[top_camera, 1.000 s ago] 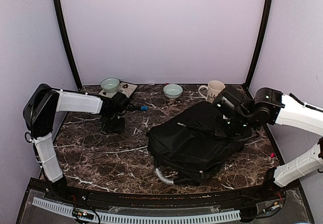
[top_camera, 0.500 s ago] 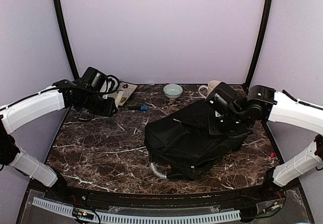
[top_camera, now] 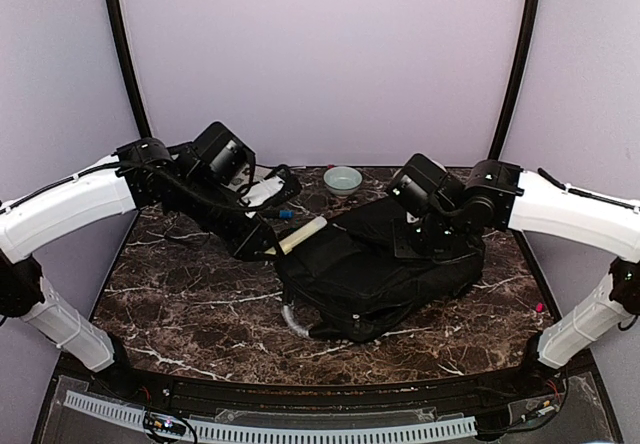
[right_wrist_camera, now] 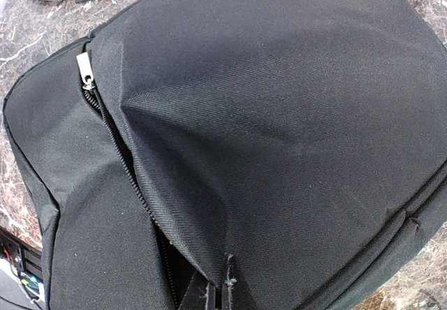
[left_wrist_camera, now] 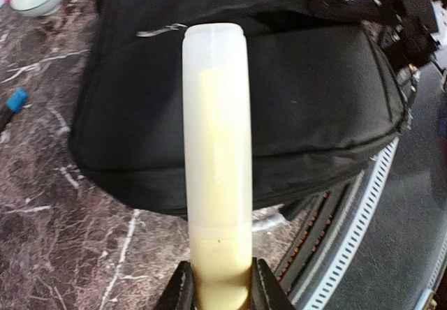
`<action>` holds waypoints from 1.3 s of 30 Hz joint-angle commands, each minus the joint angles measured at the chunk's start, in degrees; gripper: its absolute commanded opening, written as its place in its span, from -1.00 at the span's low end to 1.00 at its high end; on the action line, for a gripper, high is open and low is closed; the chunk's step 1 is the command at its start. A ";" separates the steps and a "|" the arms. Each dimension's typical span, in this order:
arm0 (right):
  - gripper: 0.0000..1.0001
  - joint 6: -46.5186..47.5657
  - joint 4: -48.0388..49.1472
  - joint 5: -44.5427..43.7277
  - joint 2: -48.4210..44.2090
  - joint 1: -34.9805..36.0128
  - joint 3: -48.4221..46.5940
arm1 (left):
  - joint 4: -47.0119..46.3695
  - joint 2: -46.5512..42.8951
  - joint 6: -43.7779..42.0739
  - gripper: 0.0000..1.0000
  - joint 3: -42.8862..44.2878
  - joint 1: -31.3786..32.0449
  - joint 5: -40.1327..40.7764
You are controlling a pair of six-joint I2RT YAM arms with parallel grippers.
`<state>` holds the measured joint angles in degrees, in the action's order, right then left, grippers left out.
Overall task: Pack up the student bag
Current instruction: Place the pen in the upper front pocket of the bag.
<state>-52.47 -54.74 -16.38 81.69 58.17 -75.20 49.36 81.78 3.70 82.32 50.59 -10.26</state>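
Note:
A black student bag (top_camera: 375,274) lies on the marble table (top_camera: 180,304), its zip partly open. It fills the right wrist view (right_wrist_camera: 279,100), where the zip pull (right_wrist_camera: 85,71) shows at the upper left. My left gripper (top_camera: 262,244) is shut on a pale yellow cylinder (top_camera: 300,234) and holds it level, its tip at the bag's left edge. In the left wrist view the cylinder (left_wrist_camera: 216,156) points at the bag (left_wrist_camera: 307,93). My right gripper (top_camera: 418,236) is shut on the bag's fabric flap (right_wrist_camera: 209,254) beside the zip and lifts it.
A light green bowl (top_camera: 343,179) stands at the back centre. A flat pale board (top_camera: 262,192) and a marker with a blue cap (top_camera: 285,213) lie at the back left behind my left arm. A silvery object (top_camera: 292,322) pokes out under the bag's front.
My left arm swung from the back left toward the bag, now carrying the pale yellow cylinder. My right gripper pulled the bag a little left and up. The mug is now hidden.

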 commanded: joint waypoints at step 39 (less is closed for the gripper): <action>-1.00 2.78 7.23 1.20 0.03 13.66 -7.27 | 9.03 26.84 -5.81 -1.00 22.11 5.49 -10.63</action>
<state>-49.17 -54.89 -16.56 85.47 70.61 -80.97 59.42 108.71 -3.16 101.95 55.90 -20.34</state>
